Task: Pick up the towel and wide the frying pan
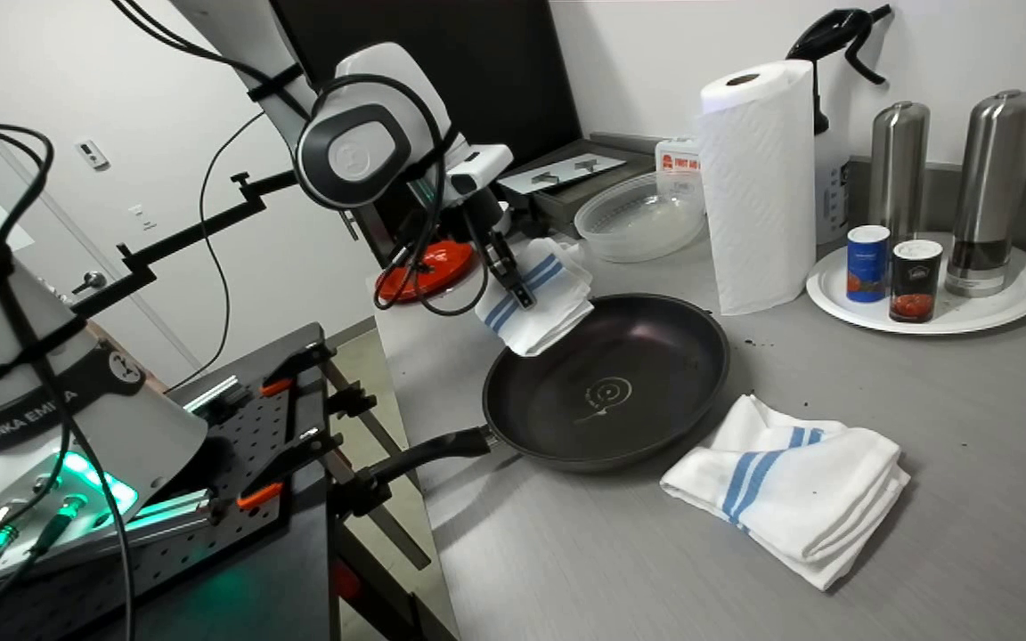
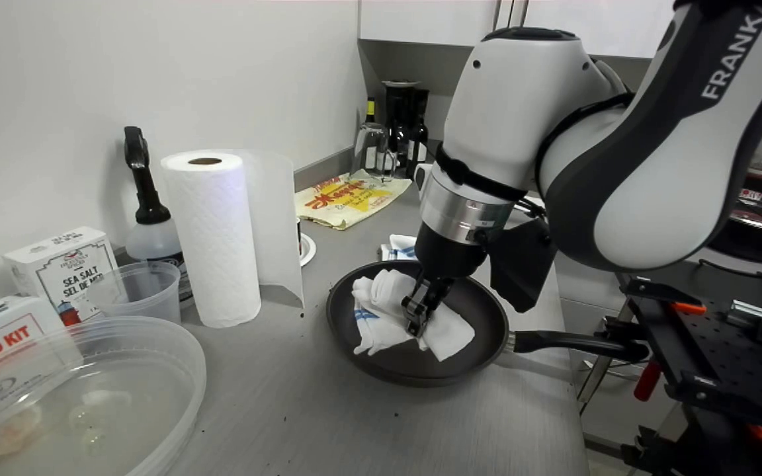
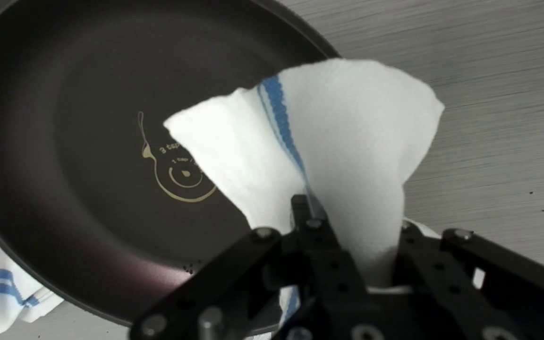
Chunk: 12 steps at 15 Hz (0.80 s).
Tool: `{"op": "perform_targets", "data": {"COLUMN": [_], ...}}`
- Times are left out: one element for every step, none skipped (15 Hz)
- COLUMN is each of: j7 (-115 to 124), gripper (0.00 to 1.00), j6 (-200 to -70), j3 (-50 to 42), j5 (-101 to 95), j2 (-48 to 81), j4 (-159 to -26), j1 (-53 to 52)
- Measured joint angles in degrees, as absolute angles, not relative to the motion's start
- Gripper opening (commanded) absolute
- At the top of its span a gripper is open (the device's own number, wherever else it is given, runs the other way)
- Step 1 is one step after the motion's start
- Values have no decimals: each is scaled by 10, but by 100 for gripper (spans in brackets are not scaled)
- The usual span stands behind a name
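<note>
On the counter [image 1: 967,499] we have the pan [image 1: 624,374], the towel [image 1: 557,307] over its rim (touching or not, we cannot tell) and the gripper [image 1: 524,297] pinching the towel's bunched middle, jaws parted only by that thickness. To wipe well, we should lower the towel until its loose end spreads on the pan's floor, then drag it in light, overlapping strokes, keeping the jaws from scraping and the pan from sliding.

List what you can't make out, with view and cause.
Held towel: gripped part hidden by gripper, wrist view.
Frying pan: partly cut off by wrist view's top edge.
Folded towel: partly hidden by frying pan, in an exterior view.
Blue canister: label too small to read in an exterior view.
</note>
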<state>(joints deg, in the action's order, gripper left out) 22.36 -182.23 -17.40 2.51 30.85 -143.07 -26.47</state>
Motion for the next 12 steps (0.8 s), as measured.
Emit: {"op": "perform_targets", "data": {"j7": [224, 224, 224, 224, 224, 224, 224, 224, 224, 224, 224, 224], "gripper": [20, 5, 5, 5, 5, 5, 5, 5, 5, 5, 5, 5], "j6": [-1822, -1822, -1822, -1822, -1822, -1822, -1822, -1822, -1822, -1821, -1819, -1817], "j3": [-174, -174, -174, -174, -174, -173, -173, -172, -169, -166, -161, -155], "j5": [25, 25, 25, 27, 30, 33, 37, 42, 46, 50, 53, 54], "j2": [309, 309, 309, 309, 309, 309, 310, 312, 316, 320, 326, 334], "j4": [-1431, -1431, -1431, -1431, -1432, -1432, -1431, -1429, -1426, -1420, -1412, -1401], "j1": [-265, -265, -265, -265, -265, -265, -265, -264, -261, -256, -249, -240]}}
